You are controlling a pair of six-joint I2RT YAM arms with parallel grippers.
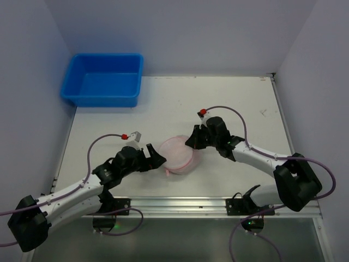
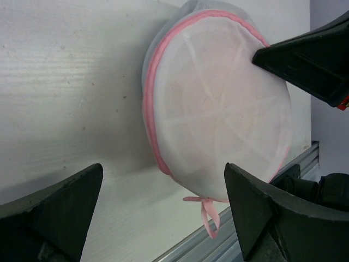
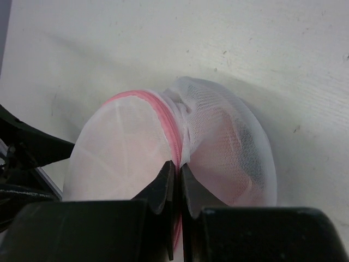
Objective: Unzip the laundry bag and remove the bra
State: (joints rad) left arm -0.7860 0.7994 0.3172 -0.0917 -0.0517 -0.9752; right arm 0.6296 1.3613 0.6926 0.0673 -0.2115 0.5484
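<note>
Soft laundry bag point(image 1: 180, 154) on the tabletop point(image 1: 163, 103)
The right hand point(image 3: 174, 168) pinches its pink rim point(image 3: 166, 117) tight; the left hand point(image 2: 163, 168) is open beside it. It looks light and floppy, so grab the rim.

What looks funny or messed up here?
The laundry bag looks scrunched: its mesh puckers where the right gripper pinches the pink zipper rim. The left gripper sits open beside it. Nothing looks torn or spilled.
</note>
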